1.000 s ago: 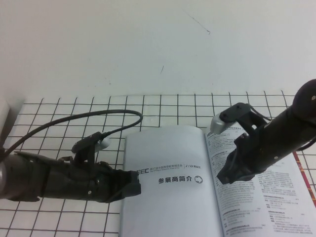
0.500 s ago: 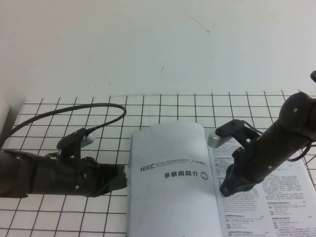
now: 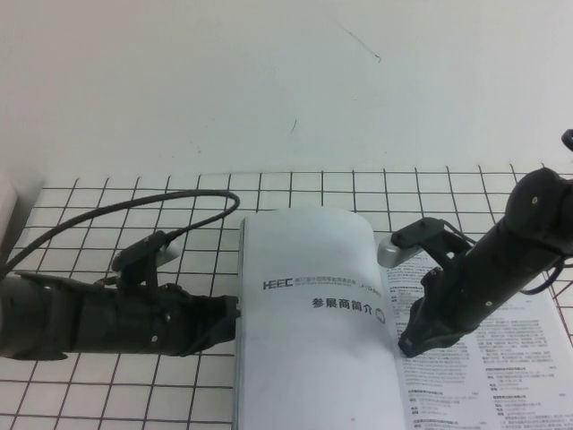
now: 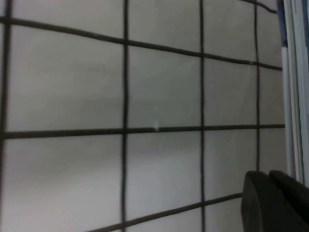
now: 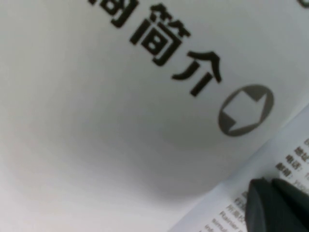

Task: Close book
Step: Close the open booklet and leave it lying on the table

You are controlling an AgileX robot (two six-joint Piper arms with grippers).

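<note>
Book, thin white paper-covered booklet (image 3: 313, 296), lies open at the near middle of the black-gridded white bench (image 3: 89, 202), its left leaf raised and bowed toward the printed right page (image 3: 510, 358).

Left gripper (image 3: 231, 321): closed, empty, low against the leaf's left edge, arm stretched flat along the bench.

Right gripper (image 3: 407, 343): closed, empty, tip down at the gutter, arm sloping in from the right edge.

Step, as I judge it: mid-fold. Next calls for the right gripper to stay put while the left sweeps the leaf over.

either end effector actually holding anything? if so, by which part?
No clear grasp visible. Left end effector is at the book's left edge, where it arches up; right end effector is over the right page near the spine. Clamping cannot be told.
</note>
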